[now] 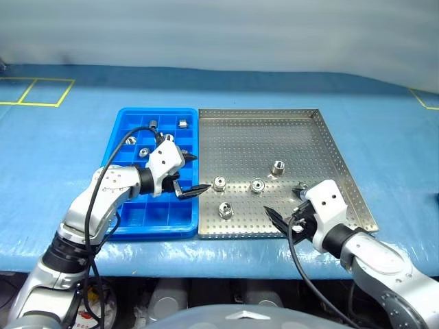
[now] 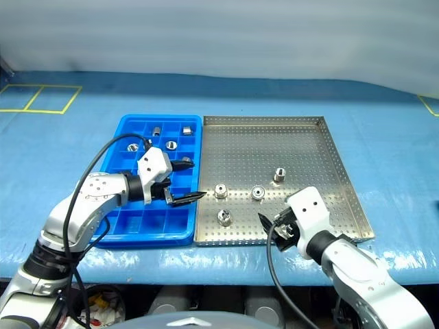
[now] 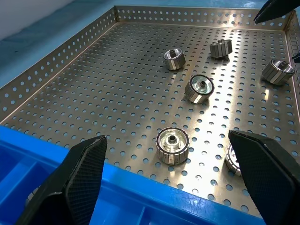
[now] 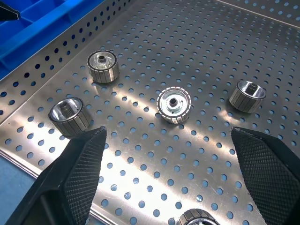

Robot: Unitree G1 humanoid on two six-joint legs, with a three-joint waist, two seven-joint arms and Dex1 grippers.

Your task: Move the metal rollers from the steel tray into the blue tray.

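Left tool (image 1: 188,174): jaws apart, empty, over the blue tray (image 1: 130,216) edge | right tool (image 1: 282,208): apart, empty, at the steel tray (image 1: 302,140) near rim | your metal rollers (image 1: 257,184): on steel tray, some in blue tray | blue-covered bench (image 1: 384,144), yellow tape marks.

Tabletop (image 1: 384,123): blue covering, slightly wrinkled, carrying both trays.
Tabletop markings (image 1: 38,92): yellow tape lines, far left of tabletop.
Backdrop (image 1: 219,31): pale grey wall behind tabletop.
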